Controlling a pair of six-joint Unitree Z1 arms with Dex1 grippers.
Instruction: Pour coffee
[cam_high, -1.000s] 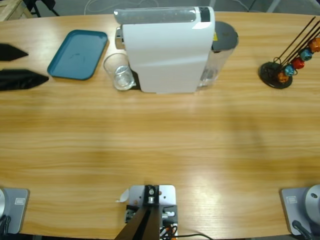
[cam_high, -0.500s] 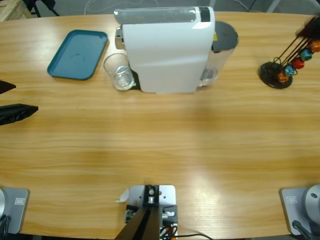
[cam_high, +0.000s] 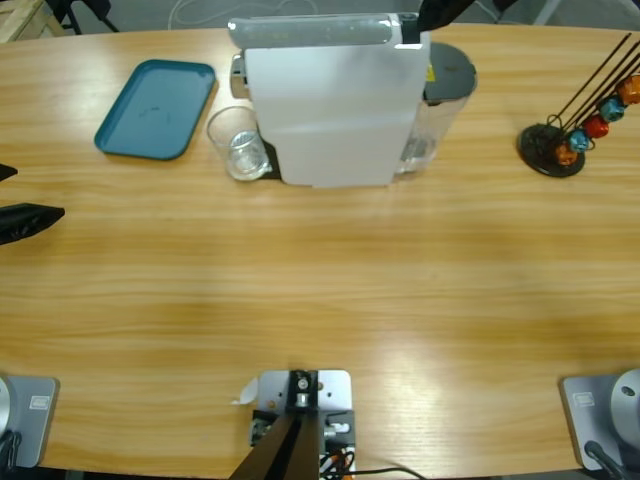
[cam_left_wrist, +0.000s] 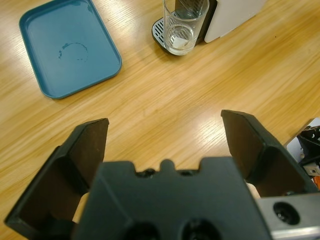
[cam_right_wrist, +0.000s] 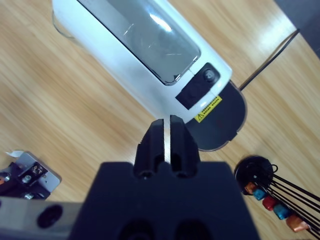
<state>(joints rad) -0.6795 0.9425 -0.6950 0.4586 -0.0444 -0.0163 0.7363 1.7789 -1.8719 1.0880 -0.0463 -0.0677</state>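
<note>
A clear glass tumbler (cam_high: 238, 150) stands on the drip grate at the left end of the white coffee machine (cam_high: 330, 100). The tumbler (cam_left_wrist: 185, 25) looks empty, and no tan-brown coffee shows in it. My left gripper (cam_high: 35, 192) sits at the table's left edge, well short of the glass. In its wrist view the left gripper (cam_left_wrist: 165, 125) is open, with only bare wood between its jaws. My right gripper (cam_high: 437, 12) comes in at the top, over the machine's rear right corner. Seen from its wrist, the right gripper (cam_right_wrist: 165, 122) is shut on nothing, above the machine's top (cam_right_wrist: 145, 45), near the button (cam_right_wrist: 209, 75).
A teal tray (cam_high: 157, 108) lies empty left of the glass. The grey water tank lid (cam_high: 450, 75) sits at the machine's right. A black capsule rack (cam_high: 565, 140) with coloured capsules stands at the far right.
My left gripper has drawn back towards the left edge. My right gripper has swung in from the far right to above the machine's rear corner.
</note>
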